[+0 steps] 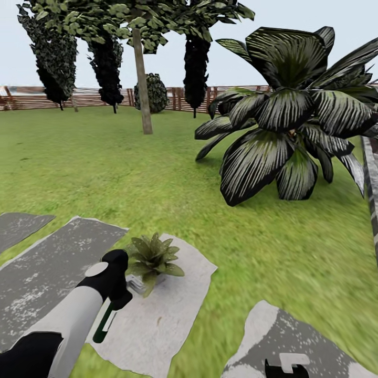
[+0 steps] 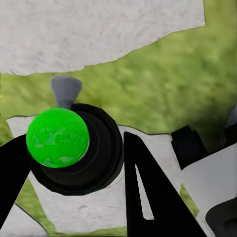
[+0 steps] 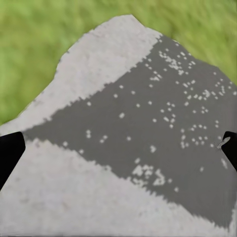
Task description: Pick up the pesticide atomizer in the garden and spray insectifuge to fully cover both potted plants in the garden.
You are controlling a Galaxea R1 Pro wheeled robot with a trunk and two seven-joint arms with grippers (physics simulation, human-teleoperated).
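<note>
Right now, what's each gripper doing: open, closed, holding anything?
Left gripper: closed on the pesticide atomizer, beside the potted plant.
Right gripper: open, fingers wide apart over a stepping stone, holding nothing.

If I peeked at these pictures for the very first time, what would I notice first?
Probably the giant palm plant with dark, white-striped leaves, spreading over the grass on the right of the head view. Next, the little green rosette potted plant on a pale grey stepping stone near the bottom, with the robot's left gripper holding the dark green spray bottle right beside it.
</note>
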